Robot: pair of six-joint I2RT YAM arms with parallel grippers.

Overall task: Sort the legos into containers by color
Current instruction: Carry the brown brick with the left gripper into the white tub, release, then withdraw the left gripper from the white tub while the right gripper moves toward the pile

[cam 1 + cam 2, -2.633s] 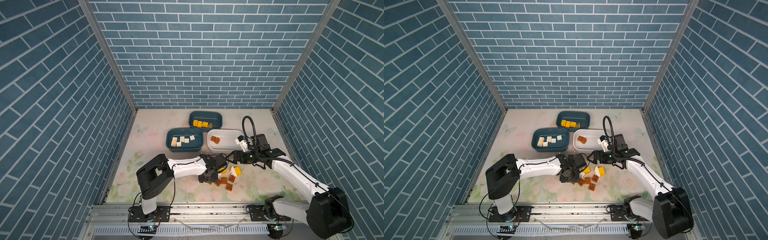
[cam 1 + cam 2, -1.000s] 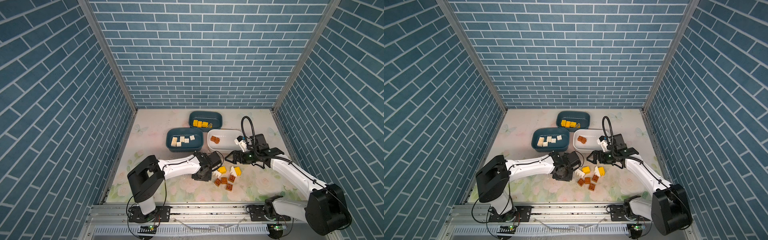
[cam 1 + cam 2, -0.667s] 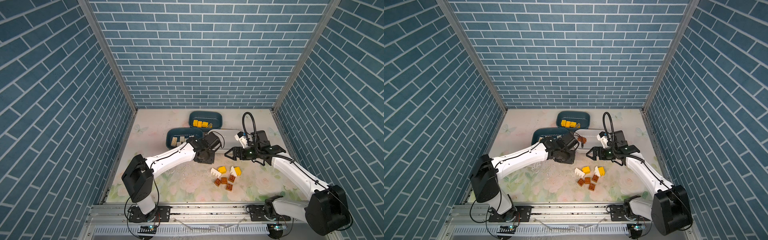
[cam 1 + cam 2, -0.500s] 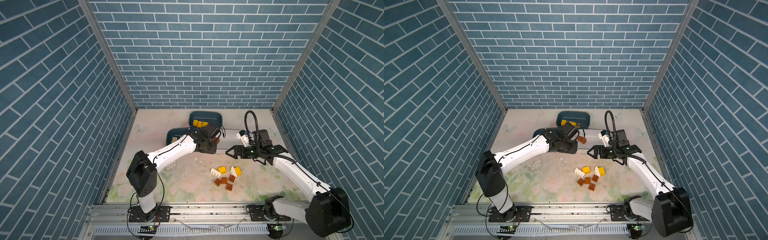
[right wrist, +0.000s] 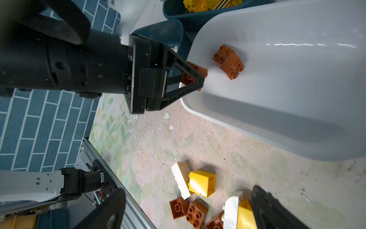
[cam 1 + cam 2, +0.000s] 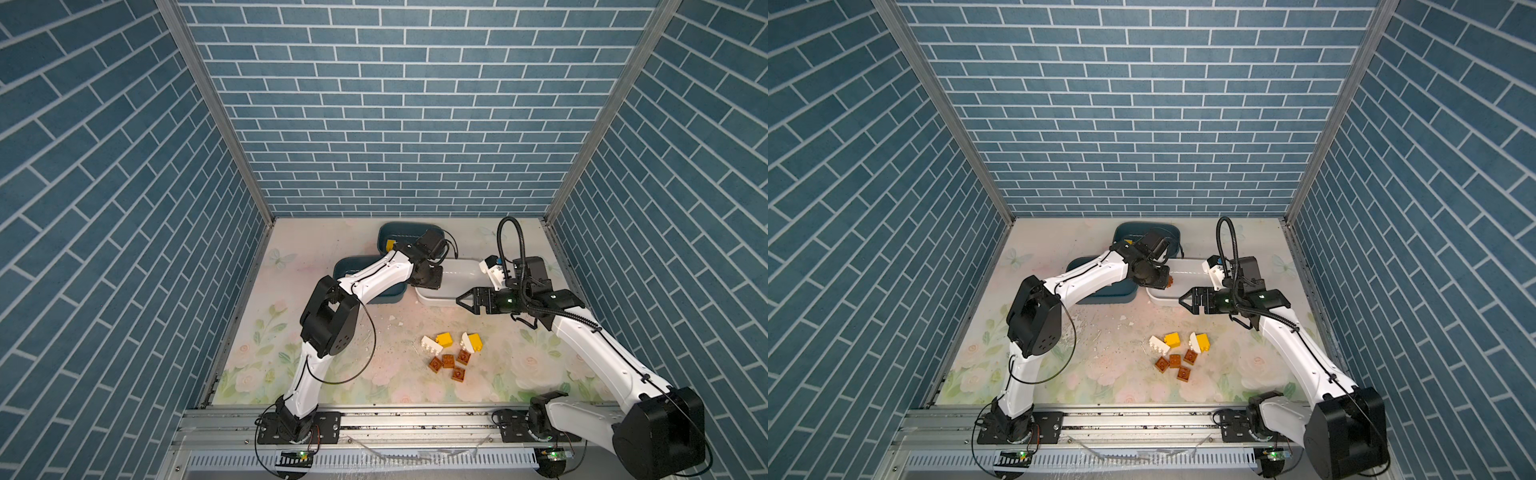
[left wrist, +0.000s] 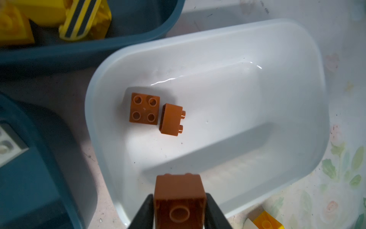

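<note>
- Held brown brick: studs turned away from the wrist camera, hollow underside toward it. It hangs over the near end of the white tub, just inside the rim.
- Left tool: its two dark jaws flank the brick and appear pressed against opposite side faces, so the brick reads as clamped.
- Two brown bricks lie touching on the white tub's floor, toward its left end. One is studs-up, its neighbour on its side.
- Step in hand, as judged: drop brown into the white tub. The brick sits close to the rim, so carry it a little further inward. Lower it, then part the jaws, so that it neither clips the wall nor bounces out.
- Yellow-brick teal tub lies just beyond the white tub. A second teal tub stands beside it.
- Right tool: jaws wide apart, empty, just beside the white tub's near wall. Keep it clear of the drop.
- Loose pile on the surface, well short of the white tub: brown, yellow and white bricks not yet sorted.
</note>
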